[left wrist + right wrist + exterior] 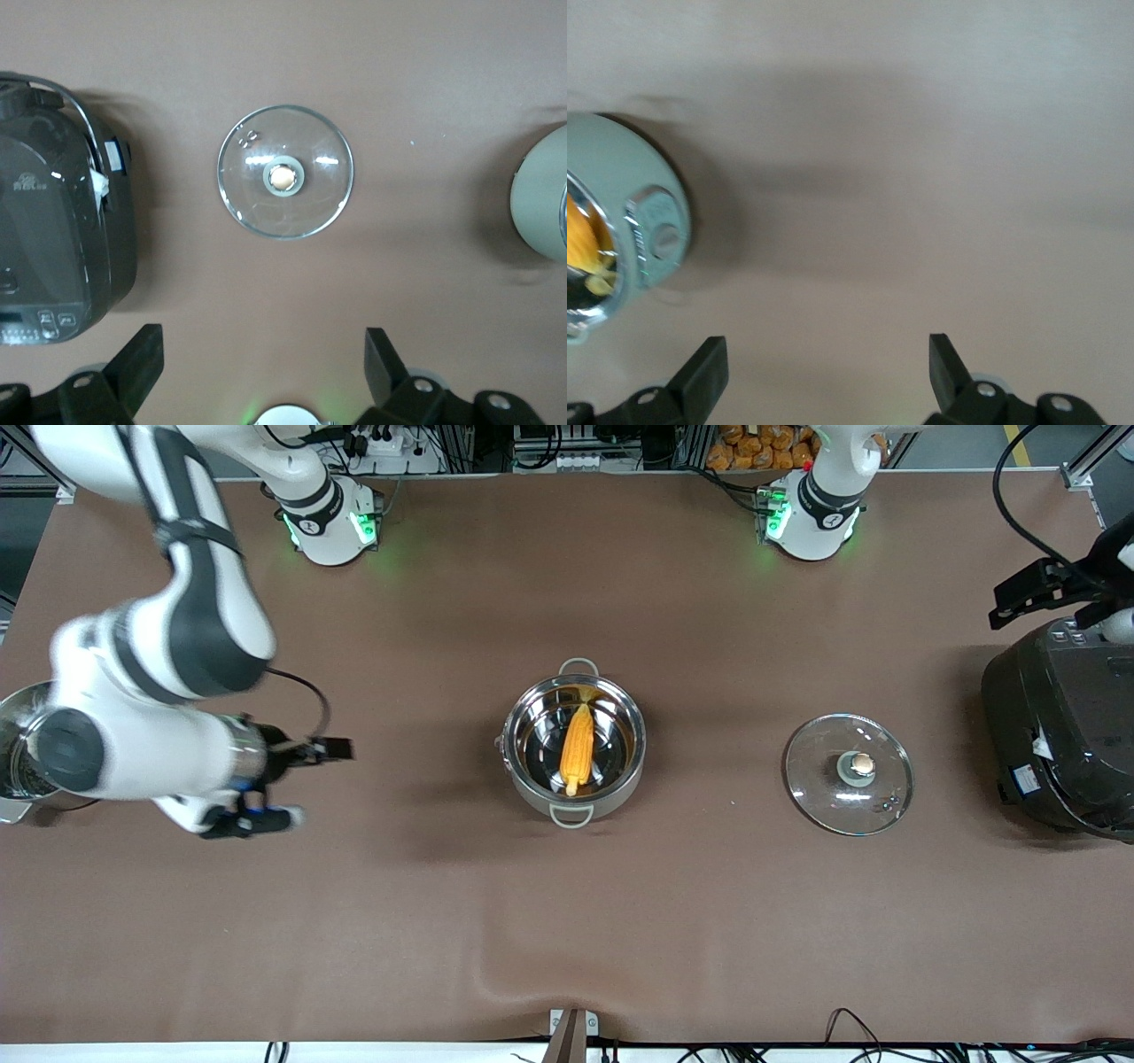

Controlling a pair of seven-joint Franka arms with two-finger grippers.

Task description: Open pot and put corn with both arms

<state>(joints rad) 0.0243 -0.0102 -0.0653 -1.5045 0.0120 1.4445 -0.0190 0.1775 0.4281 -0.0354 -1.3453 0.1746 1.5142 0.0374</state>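
Steel pot (532,766) holding corn (577,748), lid (848,773) beside it, left tool (264,367) and right tool (828,372) both spread apart, empty, over bare table

White rounded arm shells, black joint bands. Green lights glowing at both bases. Thin black cable looping near right pincer (301,784); black fingers (704,372).

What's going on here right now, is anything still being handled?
Nothing is being held. The corn lies inside the open pot at mid-table. The glass lid rests flat on the table beside the pot, toward the left arm's end, next to the black rice cooker. The right gripper is over bare table toward the right arm's end, jaws open and empty. The left gripper is up by the rice cooker, jaws open too.
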